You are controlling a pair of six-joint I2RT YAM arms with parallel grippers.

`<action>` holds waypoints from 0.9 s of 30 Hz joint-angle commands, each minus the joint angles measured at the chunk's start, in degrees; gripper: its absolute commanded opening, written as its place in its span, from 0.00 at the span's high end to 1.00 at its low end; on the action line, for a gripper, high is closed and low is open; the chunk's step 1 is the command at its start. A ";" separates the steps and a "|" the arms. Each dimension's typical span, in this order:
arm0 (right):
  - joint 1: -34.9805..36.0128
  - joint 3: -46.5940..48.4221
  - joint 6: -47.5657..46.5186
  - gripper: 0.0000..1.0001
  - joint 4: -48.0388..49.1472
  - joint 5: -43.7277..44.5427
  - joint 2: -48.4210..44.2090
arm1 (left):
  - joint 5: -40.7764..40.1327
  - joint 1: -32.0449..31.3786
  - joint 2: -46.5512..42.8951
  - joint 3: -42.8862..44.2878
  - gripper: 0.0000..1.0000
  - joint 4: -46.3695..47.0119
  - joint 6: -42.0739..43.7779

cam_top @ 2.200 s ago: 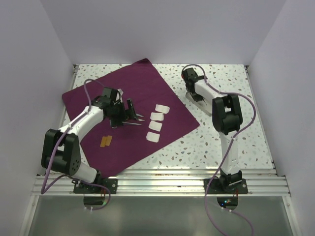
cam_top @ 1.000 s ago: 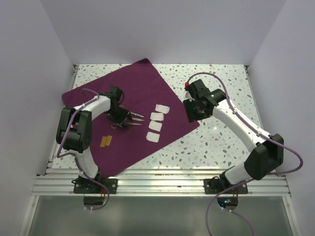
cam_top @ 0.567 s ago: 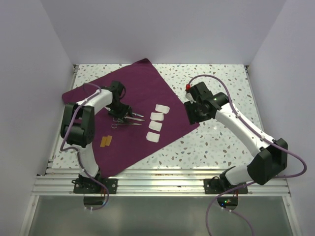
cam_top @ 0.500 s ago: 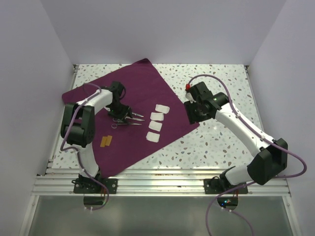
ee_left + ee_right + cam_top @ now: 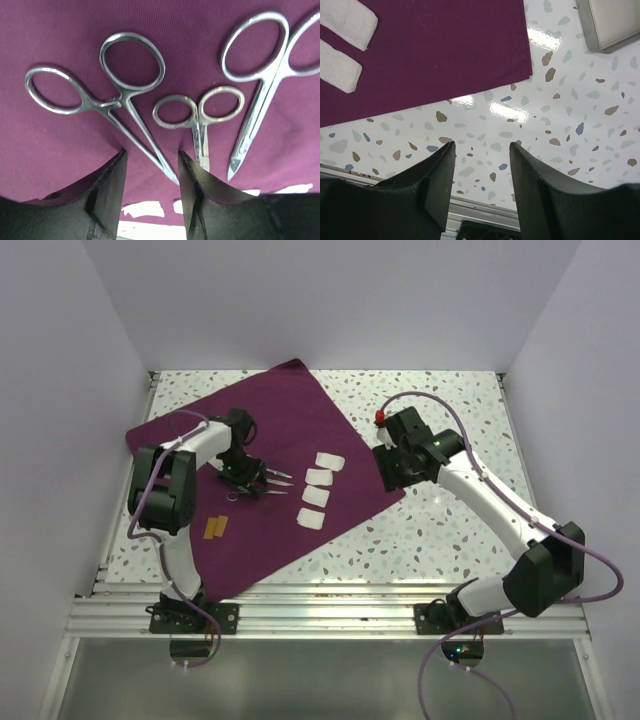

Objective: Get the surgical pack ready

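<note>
The surgical pack is a deep purple cloth spread flat over the left half of the table. On it lie three steel instruments: forceps, small scissors and longer scissors. My left gripper hangs open just over them, with the forceps' shanks lying between its fingers and nothing gripped. In the top view the left gripper sits over the middle of the instruments. My right gripper is open and empty above bare table beside the cloth's right corner.
A column of white gauze pads lies on the cloth right of the instruments. Two small tan strips rest nearer the front. A grey metal tray stands on the speckled table behind the right gripper. White walls enclose the table.
The right arm swung from the tray at the back to the cloth's right corner. The left arm folded in closer, its gripper staying over the instruments. Little has moved in the last half second.
</note>
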 commanded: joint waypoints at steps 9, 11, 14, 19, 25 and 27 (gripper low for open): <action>0.17 -0.32 -1.41 0.50 1.95 -0.25 -2.24 | -2.82 -0.16 3.50 3.23 0.57 -3.89 -2.51; 0.08 -0.32 -1.41 0.50 2.04 -0.43 -2.42 | -2.82 -0.16 3.94 3.32 0.64 -4.42 -2.51; 0.08 -0.32 -1.58 0.50 2.21 -0.34 -2.59 | -2.74 -0.34 3.94 2.88 0.69 -4.24 -2.68; 0.08 -0.50 -1.76 0.50 2.39 -0.17 -2.94 | -2.04 -0.43 3.59 1.48 0.76 -2.84 -3.04; 0.17 -0.77 -1.76 0.50 2.48 0.27 -3.21 | -0.80 -0.69 2.98 0.68 0.95 -1.52 -3.04; 0.17 -0.68 -1.76 0.50 2.48 0.01 -3.21 | -0.28 -0.69 2.37 0.42 1.00 -1.43 -3.04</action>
